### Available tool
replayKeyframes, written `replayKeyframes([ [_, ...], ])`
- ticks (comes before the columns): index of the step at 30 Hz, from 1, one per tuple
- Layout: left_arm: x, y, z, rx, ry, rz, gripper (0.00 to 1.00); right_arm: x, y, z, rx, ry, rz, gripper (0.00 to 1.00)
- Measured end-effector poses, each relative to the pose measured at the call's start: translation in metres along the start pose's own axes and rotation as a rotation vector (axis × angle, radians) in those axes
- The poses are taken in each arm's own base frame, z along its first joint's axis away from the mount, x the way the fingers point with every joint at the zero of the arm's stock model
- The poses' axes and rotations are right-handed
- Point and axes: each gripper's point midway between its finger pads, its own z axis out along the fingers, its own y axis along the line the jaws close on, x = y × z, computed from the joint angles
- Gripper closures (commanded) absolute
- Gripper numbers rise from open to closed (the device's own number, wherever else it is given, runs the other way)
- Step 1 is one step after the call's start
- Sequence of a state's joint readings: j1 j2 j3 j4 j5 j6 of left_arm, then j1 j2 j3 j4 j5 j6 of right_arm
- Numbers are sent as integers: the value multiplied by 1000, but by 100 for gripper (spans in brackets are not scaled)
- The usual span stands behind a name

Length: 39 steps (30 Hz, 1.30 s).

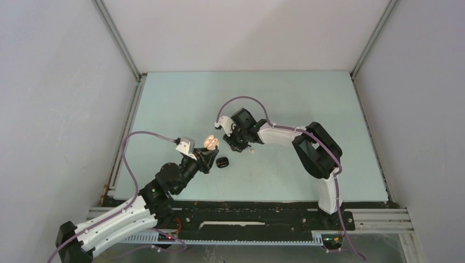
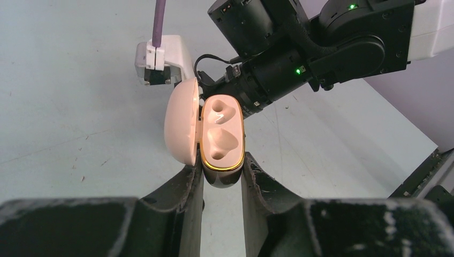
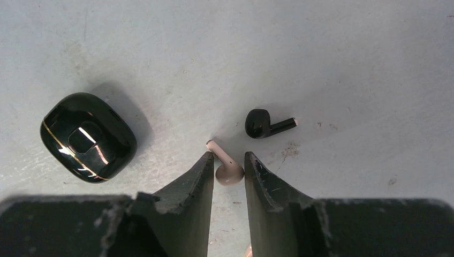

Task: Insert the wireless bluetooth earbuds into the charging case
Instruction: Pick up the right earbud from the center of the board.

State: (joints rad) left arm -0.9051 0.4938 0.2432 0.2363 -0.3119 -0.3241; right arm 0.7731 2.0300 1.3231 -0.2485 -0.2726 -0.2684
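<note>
Left end effector [image 2: 222,172] clenching open beige charging case [image 2: 222,136], gold-rimmed, both wells showing bare; right end effector [image 3: 227,160] straddling beige earbud [image 3: 228,171] lying on desk [image 3: 348,64], firm grip impossible to tell; black earbud [image 3: 259,123] lying just beside; closed black case [image 3: 88,136] sitting apart.

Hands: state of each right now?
Left hand: closed on the open beige charging case.
Right hand: part open around a beige earbud.
</note>
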Motion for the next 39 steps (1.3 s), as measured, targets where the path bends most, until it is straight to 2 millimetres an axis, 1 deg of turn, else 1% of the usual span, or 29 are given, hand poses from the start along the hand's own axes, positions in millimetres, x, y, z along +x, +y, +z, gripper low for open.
replayKeyframes([
  [9, -2, 0, -1, 1, -5, -1, 98, 1, 0, 1, 18, 11, -21, 68],
  [11, -1, 0, -1, 1, -4, -1, 98, 1, 0, 1, 24, 13, -22, 71],
  [13, -1, 0, -1, 1, -3, -1, 98, 1, -1, 0, 27, 14, -23, 75],
  [16, -1, 0, -1, 0, -2, 0, 98, 1, -1, 0, 27, 13, -24, 77],
  [18, -1, 0, -1, 0, -1, 0, 98, 1, -1, 0, 27, 13, -24, 76],
  [21, -1, 0, -1, 0, -1, 1, 98, 1, -1, 0, 27, 13, -23, 69],
  [23, -1, 0, -1, 0, -1, 1, 98, 1, -1, 0, 28, 13, -23, 67],
  [31, 0, 0, -1, 0, 0, 1, 98, 1, -2, 0, 35, 14, -22, 71],
  [33, 0, 0, -1, 0, 0, 1, 98, 2, -2, 0, 37, 16, -23, 70],
  [36, 0, 1, -1, -1, -1, 1, 98, 2, -2, 0, 48, 19, -25, 66],
  [39, -1, 1, -1, -1, -1, 1, 98, 3, -5, -2, 65, 19, -26, 66],
])
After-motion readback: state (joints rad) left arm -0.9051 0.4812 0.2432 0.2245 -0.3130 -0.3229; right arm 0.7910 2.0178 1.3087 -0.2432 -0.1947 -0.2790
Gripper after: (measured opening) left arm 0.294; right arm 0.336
